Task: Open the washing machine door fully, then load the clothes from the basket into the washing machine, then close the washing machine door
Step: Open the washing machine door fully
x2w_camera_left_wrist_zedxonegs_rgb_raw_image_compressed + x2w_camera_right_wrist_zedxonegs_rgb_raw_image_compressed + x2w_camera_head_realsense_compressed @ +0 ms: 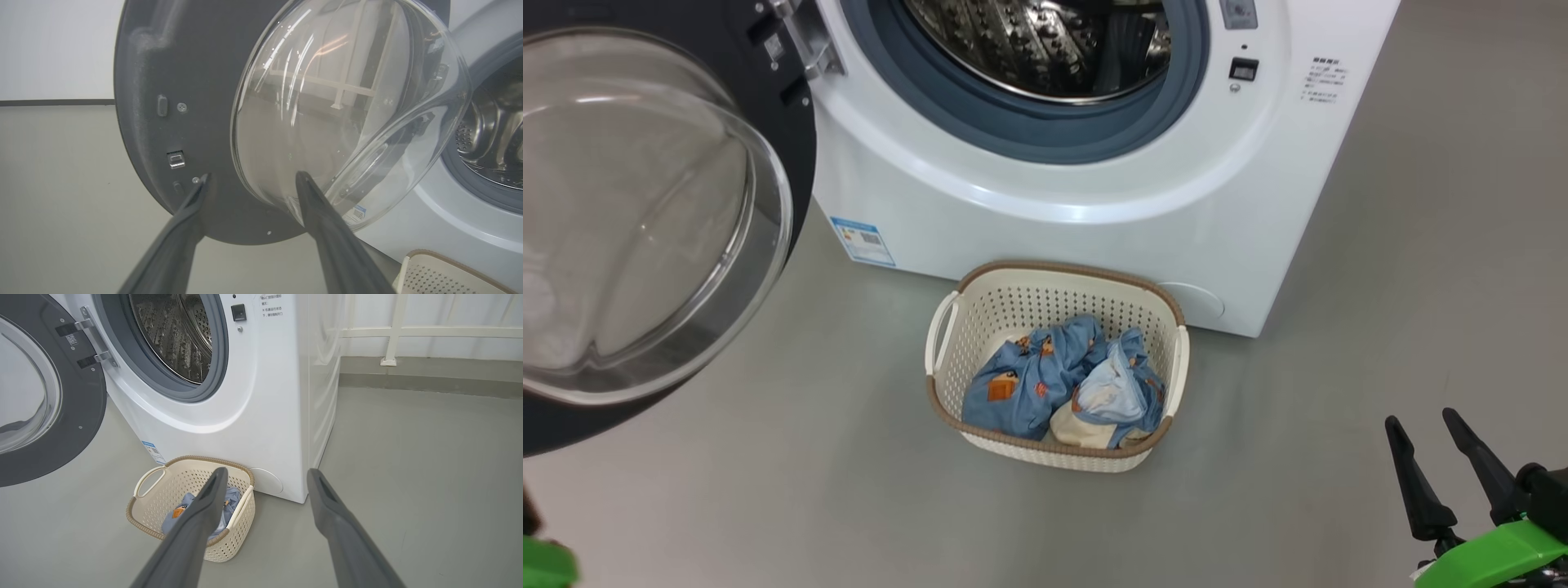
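Watching the washing machine door (796, 155) stand open beside the loaded basket (1058, 273).

Head view: I see the door swung out at the left of the washing machine (1094, 237). The basket sits on the floor (849, 490) just before the machine, the clothes (1029, 380) heaped inside it. My right hand (1421, 418) hangs at the lower right, fingers apart, empty. Left wrist view: my left hand (253, 175) has its fingers spread, tips near the door's dark lower rim and glass bowl (347, 102); I cannot tell whether they touch. Right wrist view: the right hand's fingers are apart above the floor, with the basket beyond one of them.
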